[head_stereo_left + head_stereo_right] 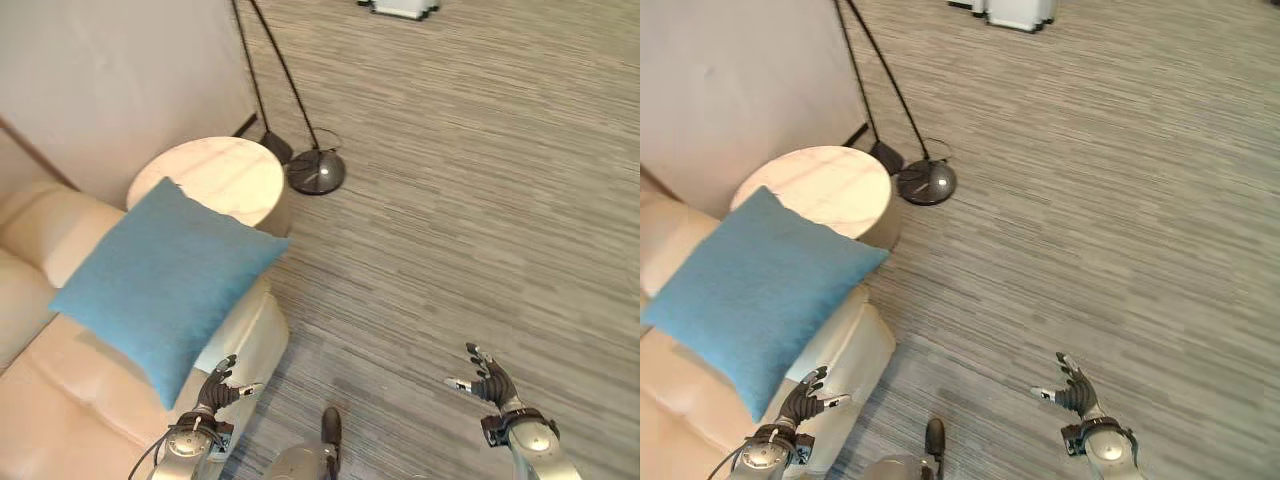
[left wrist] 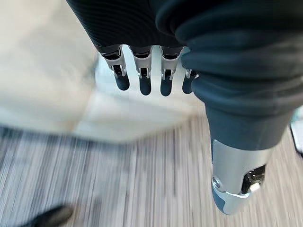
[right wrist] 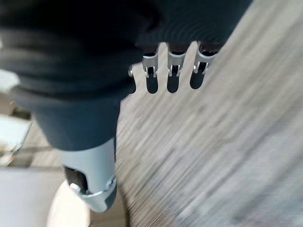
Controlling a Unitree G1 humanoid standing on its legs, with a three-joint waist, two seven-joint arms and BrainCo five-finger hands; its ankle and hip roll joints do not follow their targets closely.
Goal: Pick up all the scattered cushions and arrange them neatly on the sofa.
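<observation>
Head views: unmarked blue cushion (image 1: 165, 285).

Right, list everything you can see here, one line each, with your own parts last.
cushion: one, blue, leaning on the sofa arm
sofa: one, cream, at the left
side table: one, round, pale top, behind the sofa arm
lamp base: one, dark, on the floor beside the table
floor: grey striped carpet
white object: one, at the far edge
left robot hand: open, by the sofa's front
right robot hand: open, above the floor
</observation>
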